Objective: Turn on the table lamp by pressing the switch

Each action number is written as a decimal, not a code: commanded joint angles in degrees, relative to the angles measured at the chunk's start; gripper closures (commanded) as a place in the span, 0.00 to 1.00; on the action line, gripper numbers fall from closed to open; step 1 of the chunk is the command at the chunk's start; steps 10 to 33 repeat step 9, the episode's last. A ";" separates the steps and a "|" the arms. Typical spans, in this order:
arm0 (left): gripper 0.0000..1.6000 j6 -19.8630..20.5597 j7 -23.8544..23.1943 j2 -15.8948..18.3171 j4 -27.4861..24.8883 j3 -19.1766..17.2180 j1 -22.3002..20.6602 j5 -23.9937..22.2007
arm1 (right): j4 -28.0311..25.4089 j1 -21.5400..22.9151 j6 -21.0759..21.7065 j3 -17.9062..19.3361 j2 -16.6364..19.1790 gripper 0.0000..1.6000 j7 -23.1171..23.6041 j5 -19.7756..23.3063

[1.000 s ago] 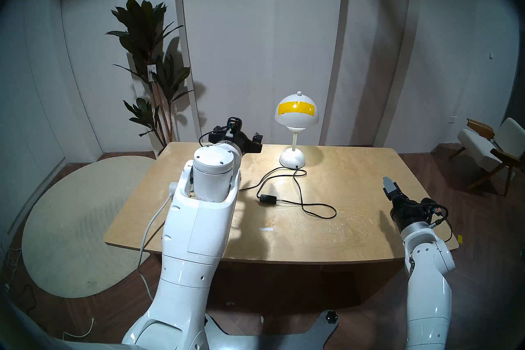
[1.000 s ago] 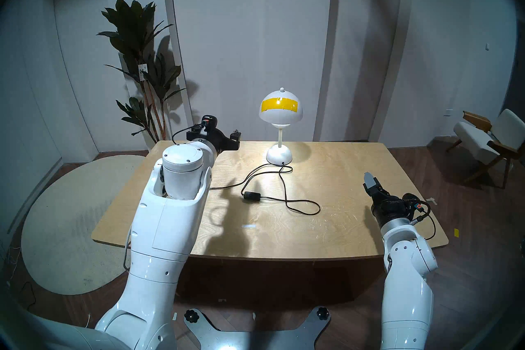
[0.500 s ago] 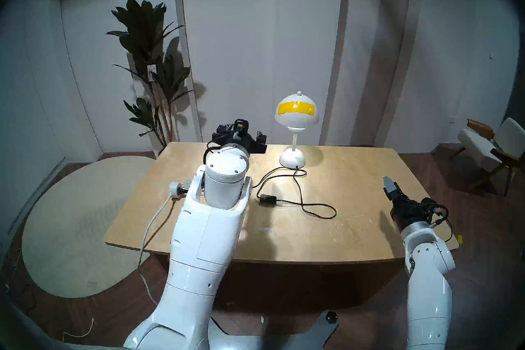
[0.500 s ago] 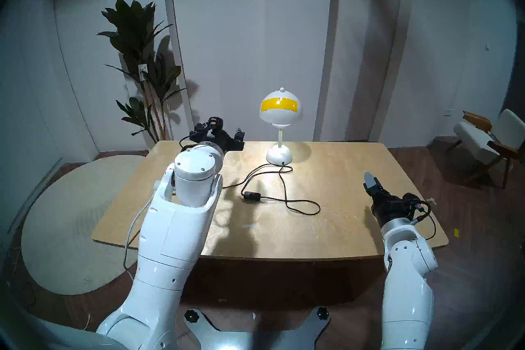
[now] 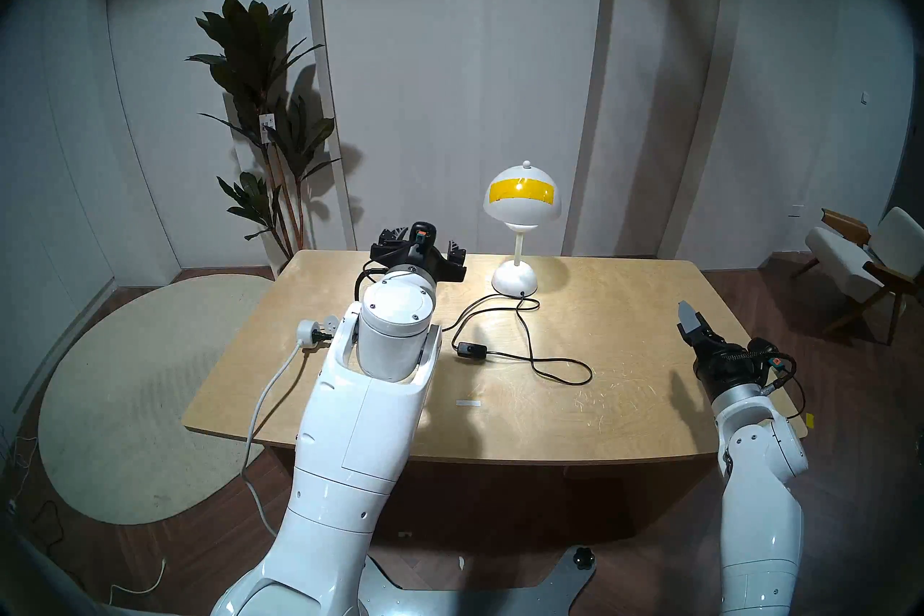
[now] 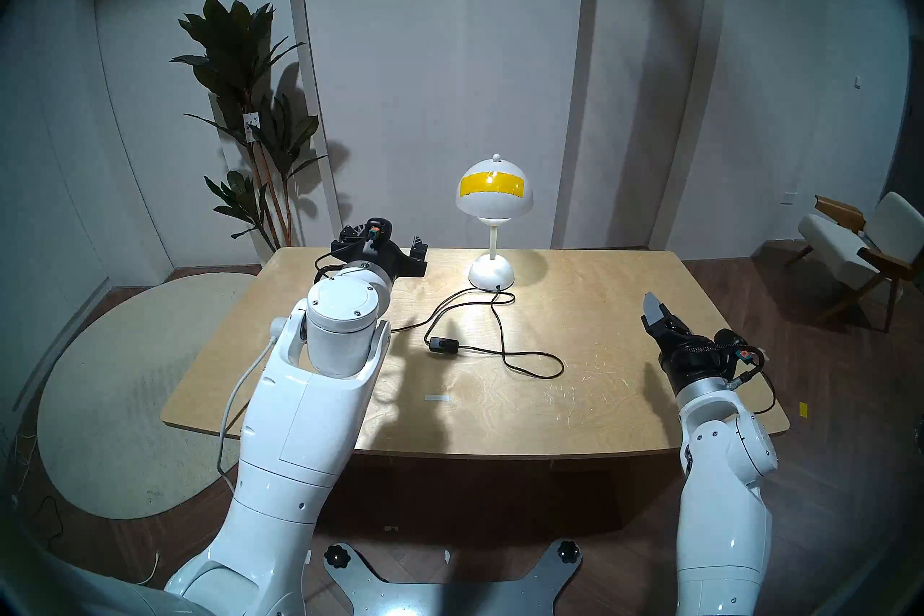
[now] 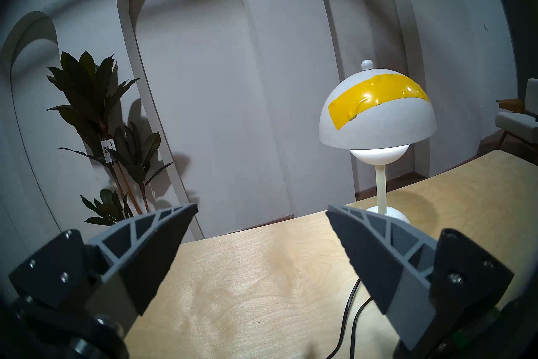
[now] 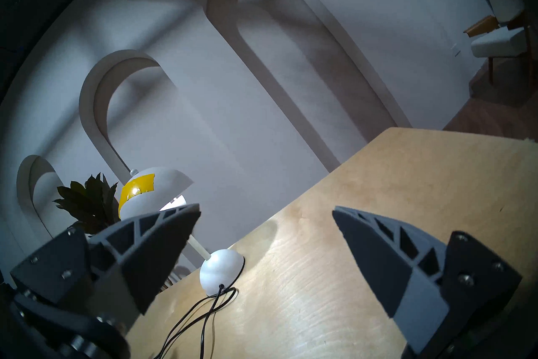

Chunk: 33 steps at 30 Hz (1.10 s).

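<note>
The table lamp (image 5: 522, 195) stands at the back middle of the wooden table (image 5: 600, 425), and its bulb glows. It also shows in the right head view (image 6: 495, 192) and in both wrist views (image 7: 378, 107) (image 8: 139, 198). Its black cord loops forward to the black switch (image 5: 472, 351) (image 6: 444, 345), which lies flat mid-table. My left gripper (image 5: 425, 242) (image 6: 385, 240) (image 7: 262, 207) is open and empty, held above the table's back left, left of the lamp. My right gripper (image 5: 686, 312) (image 6: 652, 305) (image 8: 265, 208) is open and empty above the right side, far from the switch.
A white round socket adapter (image 5: 312, 331) sits near the table's left edge, with its white cable hanging to the floor. A small white tape strip (image 5: 468, 403) lies near the front. A plant (image 5: 260, 100) stands behind the left corner and a chair (image 5: 870, 260) at the far right.
My left arm has swung to the right, uncovering the socket adapter. The left gripper has shifted slightly right. My right gripper has risen a little and moved slightly right. The switch and lamp have not moved.
</note>
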 commanded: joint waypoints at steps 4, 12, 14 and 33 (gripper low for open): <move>0.00 -0.49 -0.34 0.21 -1.69 0.26 -0.56 -0.20 | -4.77 -0.15 2.66 1.40 -2.14 0.00 -1.69 3.78; 0.00 -0.47 -0.32 0.28 -1.71 0.30 -0.56 -0.27 | -4.97 -0.16 3.06 1.45 -2.17 0.00 -2.13 4.05; 0.00 -0.47 -0.32 0.28 -1.71 0.30 -0.56 -0.27 | -4.97 -0.16 3.06 1.45 -2.17 0.00 -2.13 4.05; 0.00 -0.47 -0.32 0.28 -1.71 0.30 -0.56 -0.27 | -4.97 -0.16 3.06 1.45 -2.17 0.00 -2.13 4.05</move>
